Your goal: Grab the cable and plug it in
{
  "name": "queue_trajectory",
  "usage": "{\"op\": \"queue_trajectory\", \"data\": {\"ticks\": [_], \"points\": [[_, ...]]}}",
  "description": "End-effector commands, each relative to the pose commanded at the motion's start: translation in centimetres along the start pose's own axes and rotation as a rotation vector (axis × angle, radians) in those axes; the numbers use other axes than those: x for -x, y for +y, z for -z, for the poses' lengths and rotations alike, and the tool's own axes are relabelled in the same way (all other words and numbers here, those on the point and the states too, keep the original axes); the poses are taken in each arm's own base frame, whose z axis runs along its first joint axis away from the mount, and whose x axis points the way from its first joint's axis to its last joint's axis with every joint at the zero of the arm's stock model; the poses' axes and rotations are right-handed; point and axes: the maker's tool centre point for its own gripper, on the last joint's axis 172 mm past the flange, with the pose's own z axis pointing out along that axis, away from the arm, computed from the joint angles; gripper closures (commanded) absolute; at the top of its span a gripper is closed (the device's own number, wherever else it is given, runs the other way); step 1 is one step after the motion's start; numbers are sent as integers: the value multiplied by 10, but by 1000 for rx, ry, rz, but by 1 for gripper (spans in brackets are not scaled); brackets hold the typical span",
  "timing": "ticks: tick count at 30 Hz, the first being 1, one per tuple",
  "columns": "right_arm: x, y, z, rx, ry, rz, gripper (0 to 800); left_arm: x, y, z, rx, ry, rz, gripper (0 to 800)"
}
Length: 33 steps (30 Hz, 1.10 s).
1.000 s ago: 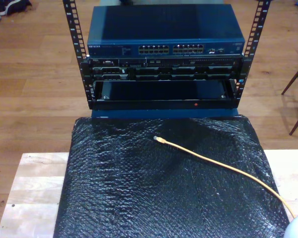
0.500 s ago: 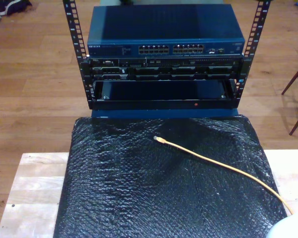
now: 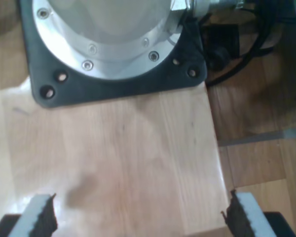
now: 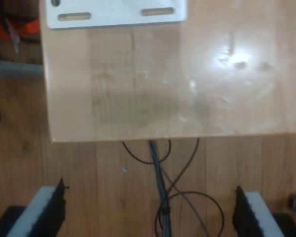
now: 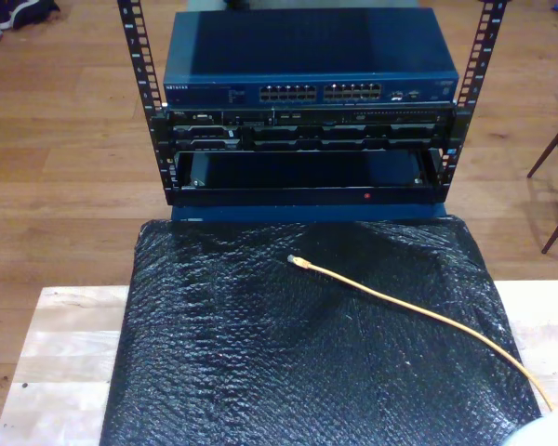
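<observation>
The cable (image 5: 418,311) is thin and yellow-orange. It lies loose on the black bubble-wrap mat (image 5: 260,353), with its small plug (image 5: 298,263) pointing toward the rack and its tail running off toward the exterior view's lower right. My first gripper (image 3: 143,219) hangs open over bare wooden tabletop, with nothing between its padded fingers (image 3: 39,219). My second gripper (image 4: 150,210) is open too. It hovers past the table's edge above the floor, its fingers (image 4: 256,215) holding nothing.
A rack (image 5: 307,139) stands behind the mat, topped by a blue network switch (image 5: 307,56) with rows of ports (image 5: 321,92). A round arm base (image 3: 108,39) is bolted to the table. Black cables (image 4: 163,192) trail on the floor. A pale rounded arm part (image 5: 544,435) sits at the exterior view's lower right corner.
The pale rounded arm part at the exterior view's lower right corner has sunk lower and looks smaller. The cable has not moved.
</observation>
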Motion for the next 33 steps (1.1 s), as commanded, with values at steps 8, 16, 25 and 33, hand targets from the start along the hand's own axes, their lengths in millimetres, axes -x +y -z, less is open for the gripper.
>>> {"op": "queue_trajectory", "data": {"ticks": [8, 16, 25, 33], "points": [[-14, 32, 49, 87, 25, -134, 0, -5, -27, 38, -60, -3, 35, 0], [-35, 68, 73, 110, 79, -244, 0, -26, -65, 66, -65, 18, 83, 0], [-68, 92, 101, 112, 176, -350, 0, -42, -103, 83, -42, -7, 128, 0], [-98, 114, 126, 128, 238, -420, 0, -57, -130, 88, 6, -46, 142, 0]]}}
